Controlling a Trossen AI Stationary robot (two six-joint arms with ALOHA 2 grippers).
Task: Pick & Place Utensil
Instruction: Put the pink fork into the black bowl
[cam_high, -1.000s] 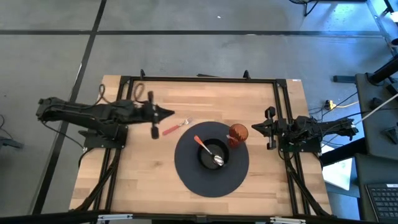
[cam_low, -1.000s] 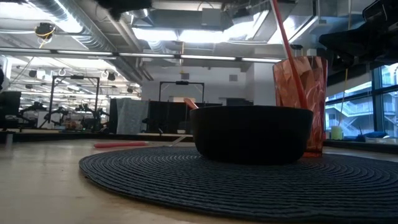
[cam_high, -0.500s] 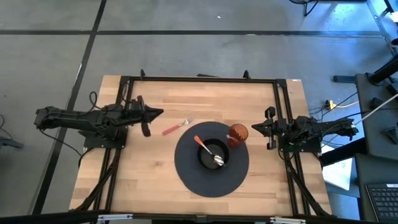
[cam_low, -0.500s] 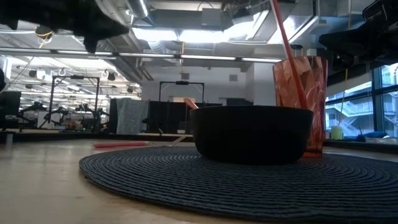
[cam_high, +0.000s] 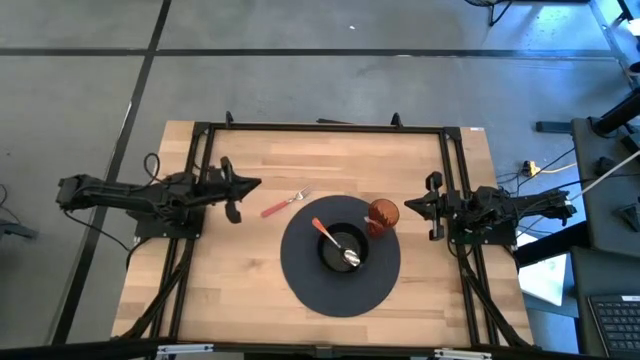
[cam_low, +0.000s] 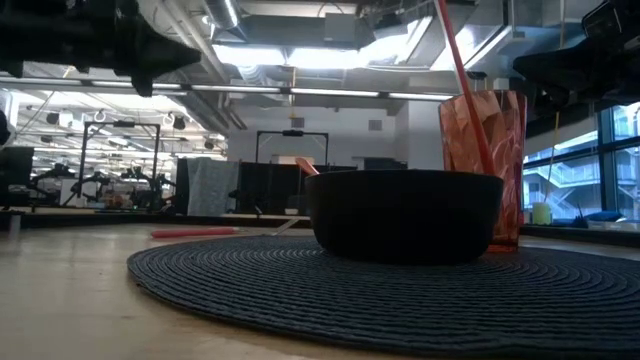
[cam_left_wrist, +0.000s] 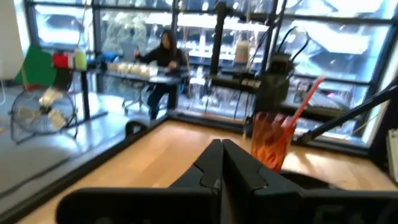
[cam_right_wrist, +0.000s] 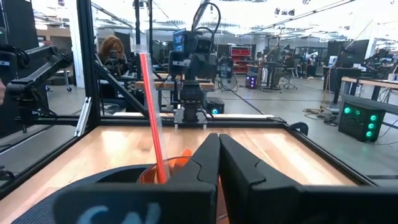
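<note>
Fork lying on bare wood beside the mat
Left gripper pressed closed, empty, near table's left edge; right gripper likewise closed, empty

Overhead ceiling lights glare brightly in the low view; the bowl stands backlit, nearly black. The left wrist view is soft with blur; its windows wash out.

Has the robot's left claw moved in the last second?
Yes. In the high view the left gripper has pulled back toward the table's left edge, away from the red-handled fork, which lies where it was. Its fingers are shut and empty.
</note>
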